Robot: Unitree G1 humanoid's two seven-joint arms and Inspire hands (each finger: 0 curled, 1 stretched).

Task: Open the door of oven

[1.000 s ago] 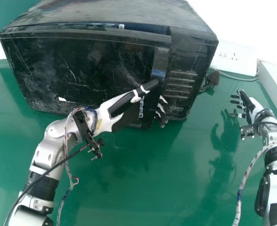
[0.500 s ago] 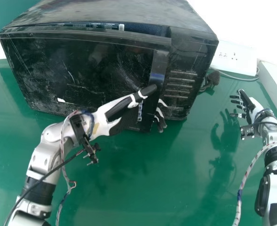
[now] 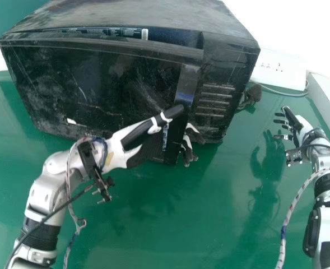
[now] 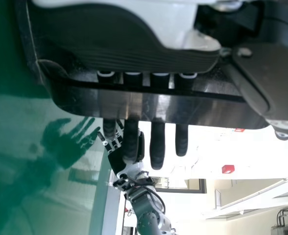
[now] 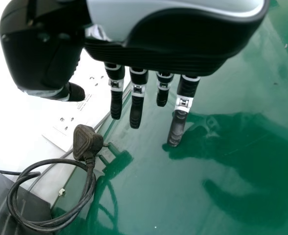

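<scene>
The black oven (image 3: 131, 14) stands on the green table, its scratched door (image 3: 108, 78) slightly ajar, with a gap along the top that widens toward the handle side. My left hand (image 3: 135, 138) is at the door's handle (image 3: 187, 84), thumb across the front and fingers hooked round the far edge. In the left wrist view, the left hand (image 4: 124, 44) has its fingers passing behind the shiny handle (image 4: 207, 110) and showing beyond it. Right of the oven, my right hand (image 3: 302, 130) is held over the table; the right hand (image 5: 168, 51) has extended fingers in the right wrist view.
A black plug (image 3: 253, 93) with its coiled cable lies by the oven's right side. Behind it is a white socket strip (image 3: 278, 70). The green table (image 3: 209, 207) extends in front of the oven, and a pale wall edge (image 3: 328, 103) runs along the right.
My left hand has moved toward the robot and slightly left, the door's handle side coming out with it. The gap along the top has widened. My right hand has stayed in place.
</scene>
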